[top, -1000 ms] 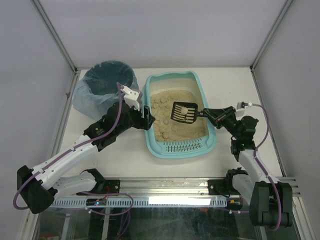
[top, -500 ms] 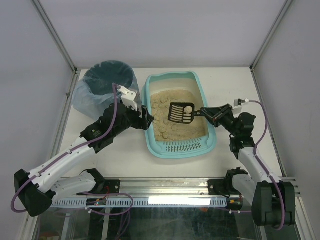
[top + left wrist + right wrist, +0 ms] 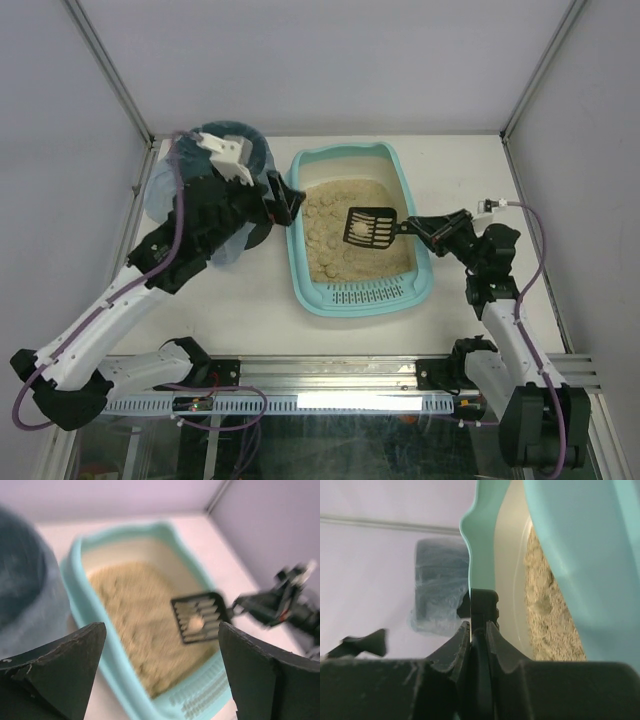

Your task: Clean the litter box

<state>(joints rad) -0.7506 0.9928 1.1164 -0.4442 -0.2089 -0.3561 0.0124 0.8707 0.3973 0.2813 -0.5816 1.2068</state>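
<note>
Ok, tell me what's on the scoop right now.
One pale clump sits on the black slotted scoop, held above the litter box. The litter straight beneath is mostly covered by the scoop.

Found bare table (image 3: 340, 335) along the litter box's (image 3: 298, 262) near end. Blocked leftward by bin (image 3: 190, 165) and left gripper (image 3: 288, 204), above by scoop (image 3: 371, 228).
</note>
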